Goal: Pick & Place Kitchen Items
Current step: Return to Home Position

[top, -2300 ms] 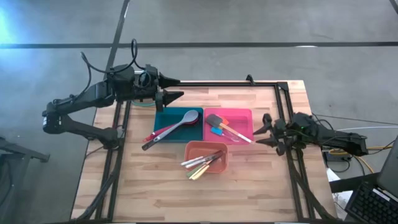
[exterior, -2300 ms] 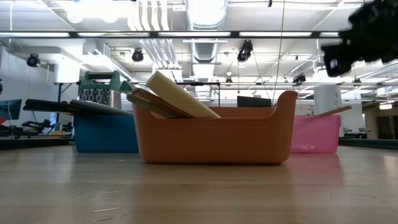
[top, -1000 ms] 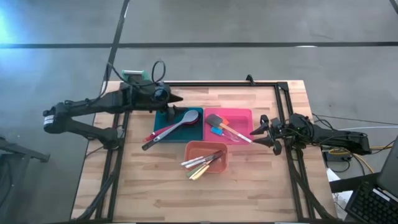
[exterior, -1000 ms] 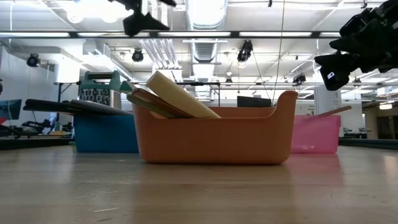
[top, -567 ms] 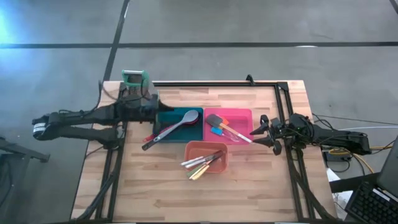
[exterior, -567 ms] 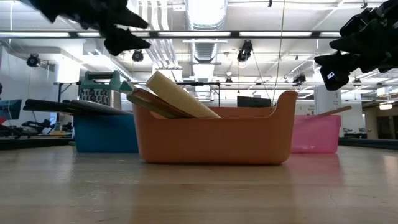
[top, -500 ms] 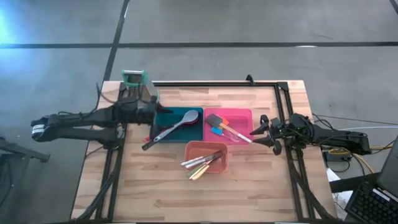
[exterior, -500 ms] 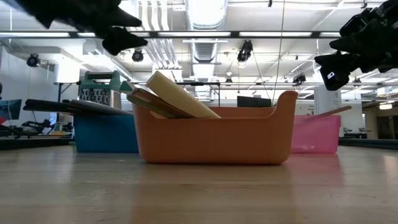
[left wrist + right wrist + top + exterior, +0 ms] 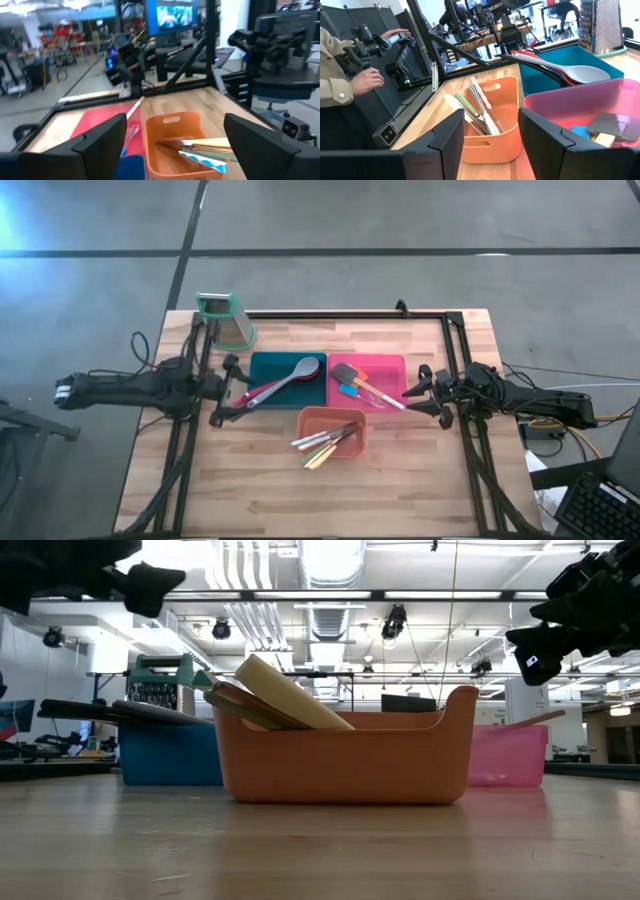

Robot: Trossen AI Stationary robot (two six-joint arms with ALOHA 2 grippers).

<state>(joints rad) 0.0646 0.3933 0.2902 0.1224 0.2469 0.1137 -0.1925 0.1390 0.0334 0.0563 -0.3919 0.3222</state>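
Note:
Three trays stand mid-table. The blue tray (image 9: 262, 363) holds a grey spoon (image 9: 300, 372) and red and black spoons (image 9: 252, 393), whose handles jut over its near left corner. Small spatulas (image 9: 355, 386) lie in the pink tray (image 9: 390, 365). Pastel-handled knives (image 9: 325, 442) lean on the orange tray's (image 9: 350, 418) rim. My left gripper (image 9: 224, 390) hangs open by the blue tray's left end, above those handle ends, high in the low view (image 9: 135, 580). My right gripper (image 9: 428, 393) stands open just right of the pink tray and holds nothing.
A metal box grater with a teal top (image 9: 226, 320) stands on the table's far left corner. A black frame rail (image 9: 350, 314) runs along the far edge and down both sides. Bare wood lies in front of the orange tray. A person's hands (image 9: 370, 75) show beyond the table.
My left gripper has drawn back from over the blue tray's far left corner, going toward the table's left and near edges and sinking, and it has rolled. It has stayed open. The grater, earlier half hidden under the arm, now stands in plain view.

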